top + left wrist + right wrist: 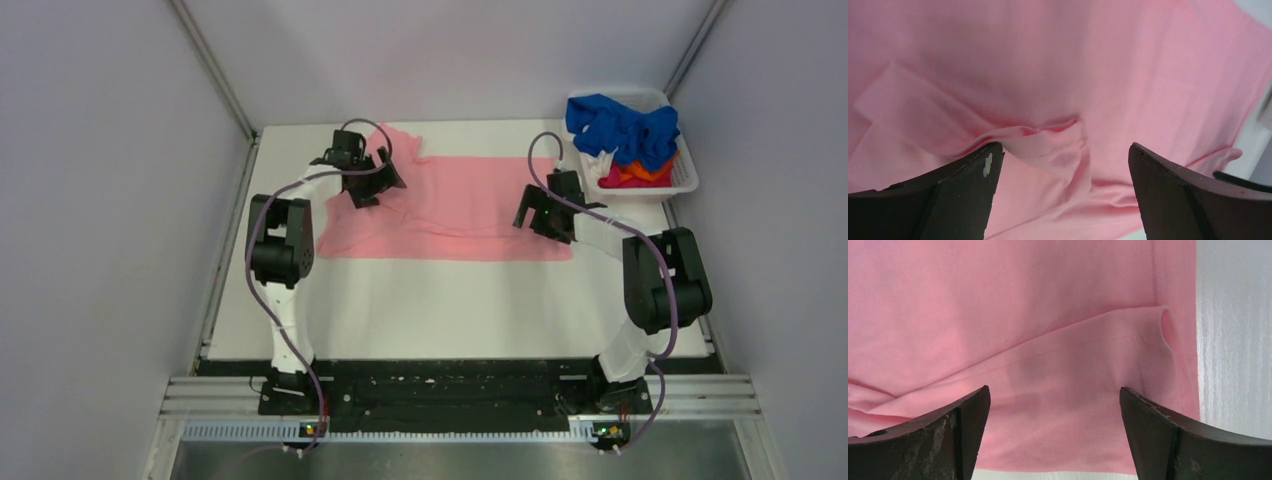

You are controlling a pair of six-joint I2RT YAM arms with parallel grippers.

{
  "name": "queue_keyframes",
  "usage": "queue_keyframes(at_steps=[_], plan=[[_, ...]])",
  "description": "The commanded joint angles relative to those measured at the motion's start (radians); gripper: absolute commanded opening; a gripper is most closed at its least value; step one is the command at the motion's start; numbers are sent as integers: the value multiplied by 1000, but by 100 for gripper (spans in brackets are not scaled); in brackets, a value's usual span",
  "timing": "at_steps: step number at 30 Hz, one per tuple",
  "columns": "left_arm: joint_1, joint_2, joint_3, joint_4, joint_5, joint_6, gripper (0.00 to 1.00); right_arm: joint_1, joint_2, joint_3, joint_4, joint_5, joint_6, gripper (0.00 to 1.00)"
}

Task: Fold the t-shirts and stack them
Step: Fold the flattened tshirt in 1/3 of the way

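One salmon-pink t-shirt (440,215) lies spread flat on the white tabletop (450,300), a wide band across the upper middle of the overhead frame, with a sleeve poking toward the upper left and its lower hem running straight from left to right. The left gripper (1065,150) hangs over the shirt's left end with its jaws spread wide and nothing between them; its wrist view shows a small raised fold and a loose flap of cloth just beyond the fingertips. The right gripper (1055,390) hangs over the shirt's right end, equally wide open and empty, with a long diagonal crease and the stitched right edge of the cloth ahead of it and bare tabletop at the right of that frame. In the upper right corner of the overhead frame stands a white plastic basket (688,185), close beside the pink shirt, holding a crumpled royal blue t-shirt (625,125) on top, with an orange t-shirt (645,170) and a red t-shirt (612,182) bunched beneath it. The tabletop is matt and plain, closed in by pale grey walls (110,200) on three sides with metal struts in the back corners. A black base plate (450,385) and a ribbed metal rail carry both arms along the bottom edge.
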Motion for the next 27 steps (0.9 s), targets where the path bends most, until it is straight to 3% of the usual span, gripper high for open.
queue_keyframes(at_steps=[1,8,11,14,20,23,27], plan=[[-4,101,140,71,33,-21,99,-8,-47,0,9,25,-17,99],[-3,235,463,3,8,-19,99,-9,-61,6,-5,38,-24,99],[-3,216,521,-59,-28,17,99,-9,-89,13,-8,42,-31,99],[-3,86,405,-79,-83,60,99,-8,-116,23,-3,34,-42,99],[-3,-216,-67,48,-121,50,99,46,-90,27,20,7,-47,99],[-2,-238,-195,81,-99,36,99,87,-39,29,60,7,-32,99],[12,-175,-191,-4,-125,14,99,130,0,30,48,65,-19,99]])
